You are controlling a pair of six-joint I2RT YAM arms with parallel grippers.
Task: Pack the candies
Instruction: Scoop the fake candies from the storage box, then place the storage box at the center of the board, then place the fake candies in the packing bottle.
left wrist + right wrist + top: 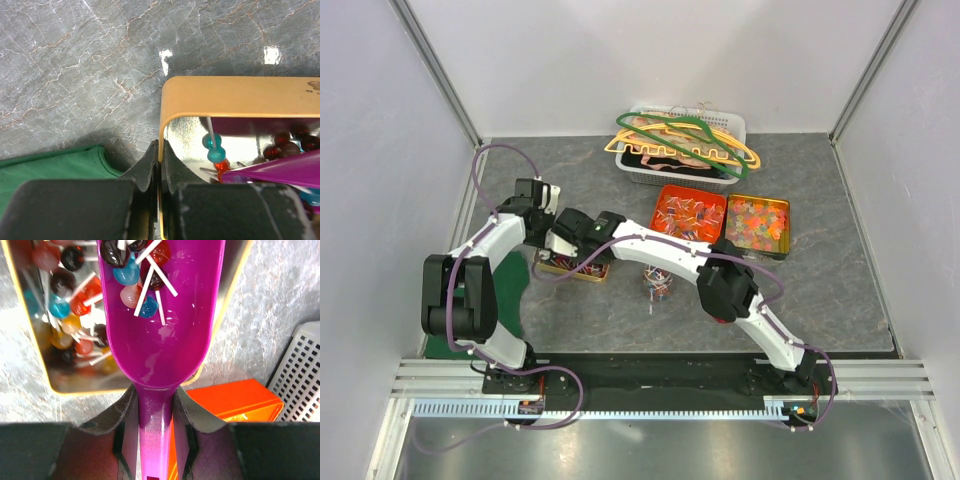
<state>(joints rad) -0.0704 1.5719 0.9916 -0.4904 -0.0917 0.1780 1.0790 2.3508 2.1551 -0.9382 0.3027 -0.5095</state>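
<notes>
Purple scoop [160, 350], count 1: its handle is clamped between the fingers of the right tool [155, 397], and the bowl sticks straight out ahead of them.
Lollipops [131, 295] in the bowl: about 6, white sticks, heads blue, pink, red and dark. More lie loose below the bowl; I did not count them.
Gold tin [240, 95], count 1: directly under the right tool. The left tool [160, 152] is pinched tight on its side wall at a corner.
Wrapped candies [688, 212]: many, in a red tray [694, 189] beside and behind the right tool, well apart from the left tool. A yellow tin [760, 198] touches that tray on the side away from both tools.
Glass jar [657, 283], count 1: behind the right tool, just beside its forearm, with some sweets inside.
White basket [650, 175], count 1, holding several hangers [675, 128].
Pose: right arm stretched diagonally across to the left; left arm with elbow raised, forearm angled inward.
Surface: grey marbled tabletop [75, 60], with a green cloth [50, 165] beside the left tool. White wall panels [650, 60] enclose the space.
</notes>
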